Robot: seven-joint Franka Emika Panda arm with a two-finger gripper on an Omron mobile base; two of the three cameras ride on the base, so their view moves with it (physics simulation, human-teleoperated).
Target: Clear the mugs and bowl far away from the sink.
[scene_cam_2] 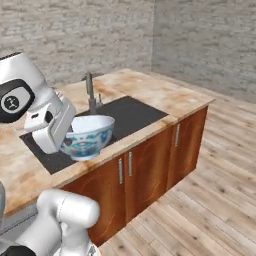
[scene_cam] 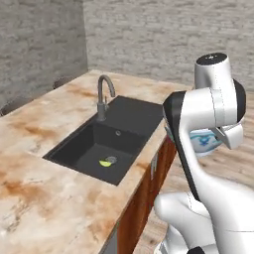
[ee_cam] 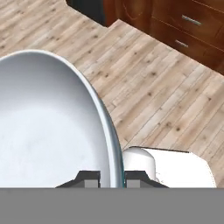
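The gripper (ee_cam: 111, 177) is closed on the rim of the bowl (scene_cam_2: 89, 136), 1 finger inside the wall and 1 outside, with only the thickness of the rim between them. The bowl is held off the counter (scene_cam: 44, 198), in the air over the wooden floor (scene_cam_2: 200, 200) in front of the cabinet doors (scene_cam_2: 150, 165); it sits roughly upright, opening upward. From the right base view, its pale blue-white wall with blue patterning shows beside the white wrist; from the left base view a small part of it (scene_cam: 203, 141) shows behind the arm's forearm. The sink (scene_cam: 106, 139) lies set into the counter, its faucet (scene_cam: 103, 96) standing at the back edge. A small yellow-green item (scene_cam: 105, 162) rests by the drain of the basin; I cannot tell what it is.
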